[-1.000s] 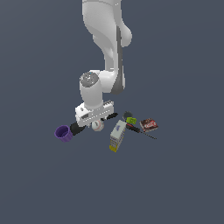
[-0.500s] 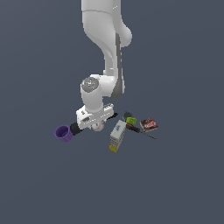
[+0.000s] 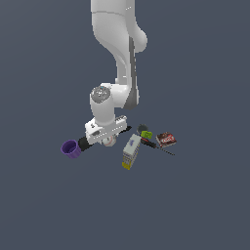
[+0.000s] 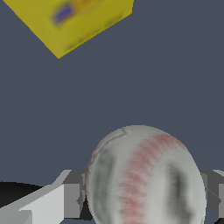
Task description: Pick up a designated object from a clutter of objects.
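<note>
Baseball [image 4: 146, 177]: round, white, scuffed grey, with a band of red stitching running over its face. In the exterior view it [image 3: 108, 141] shows only as a small pale sphere, with the purple cup [image 3: 71, 149] at its 8 o'clock and the white-and-yellow box [image 3: 131, 152] at its 4 o'clock.

A flat, plain slate-grey floor [image 3: 44, 205] carries it all. By the gripper [image 3: 108, 140] sits a small purple cup [image 3: 72, 149], on the exterior view's left. Off the gripper's other side: a long white-and-yellow box [image 3: 130, 152], a small green block [image 3: 146, 135], a thin black-red tool [image 3: 156, 146], then farthest a red-brown packet [image 3: 166, 139].
</note>
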